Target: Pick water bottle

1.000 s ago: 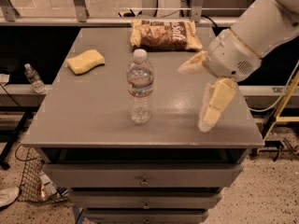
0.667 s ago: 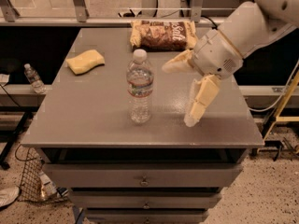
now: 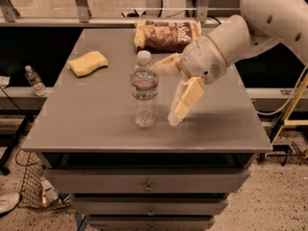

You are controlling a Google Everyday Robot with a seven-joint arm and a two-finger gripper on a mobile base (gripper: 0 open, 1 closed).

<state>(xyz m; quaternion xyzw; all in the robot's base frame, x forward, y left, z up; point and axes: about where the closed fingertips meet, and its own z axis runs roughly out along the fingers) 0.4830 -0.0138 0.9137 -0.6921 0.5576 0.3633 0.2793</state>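
Your water bottle stands upright near the middle of the counter, toward the front edge, w/ bare grey top all round it; that leaves you room to come in from the side. The tool hangs just beside it on the camera's right, low over the counter, spread wide and holding nothing; one cream finger reaches toward the bottle's shoulder, the other slants down at the counter; I judge that's a side approach w/ the opening turned toward the bottle, not yet around it; no contact I can make out.

Bottle: tall, clear, ribbed thin plastic, white cap, white-and-red label band round the middle; prob. soft-walled, so it'd flex under a hard squeeze; narrow base + height means a nudge from a fingertip could tip it; the label band looks the firmest place to close on.

Elsewhere: yellow sponge, soft and lumpy, back left; crinkly brown chip bag at the back edge; both well apart from the bottle. Small clear bottle sits off the counter on a ledge at left; not your target.
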